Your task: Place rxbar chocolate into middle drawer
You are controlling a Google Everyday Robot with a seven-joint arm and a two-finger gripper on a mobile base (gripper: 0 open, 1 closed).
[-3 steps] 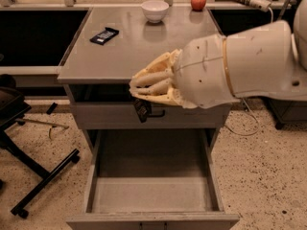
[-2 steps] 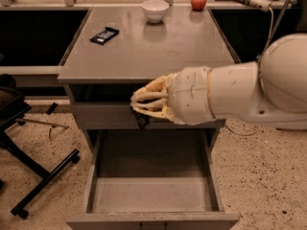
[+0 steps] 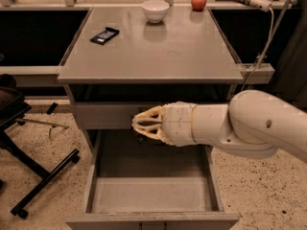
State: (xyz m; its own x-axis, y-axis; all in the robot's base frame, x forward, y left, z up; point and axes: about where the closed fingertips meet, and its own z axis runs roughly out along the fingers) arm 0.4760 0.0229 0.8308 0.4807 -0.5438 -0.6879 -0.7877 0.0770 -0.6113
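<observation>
Camera view, looking down at a grey cabinet-table from the front. One rxbar chocolate, a flat black-wrapped bar, lies on the table top in the upper left of the frame, set at a slant and touching nothing else. One white bowl and one red apple stand at the far edge, top centre, well apart from the bar.

One gripper, cream-coloured on a thick white arm entering from the right, hangs at mid-frame, in front of a closed drawer front and above the open drawer. It is closed; nothing shows in it.

One middle drawer stands pulled out at bottom centre, its grey floor bare.

The bar is probably light, thin and slightly bendy, with a slick wrapper. Gripping across its narrow width near the middle looks safest.

One black chair base sits lower left.
</observation>
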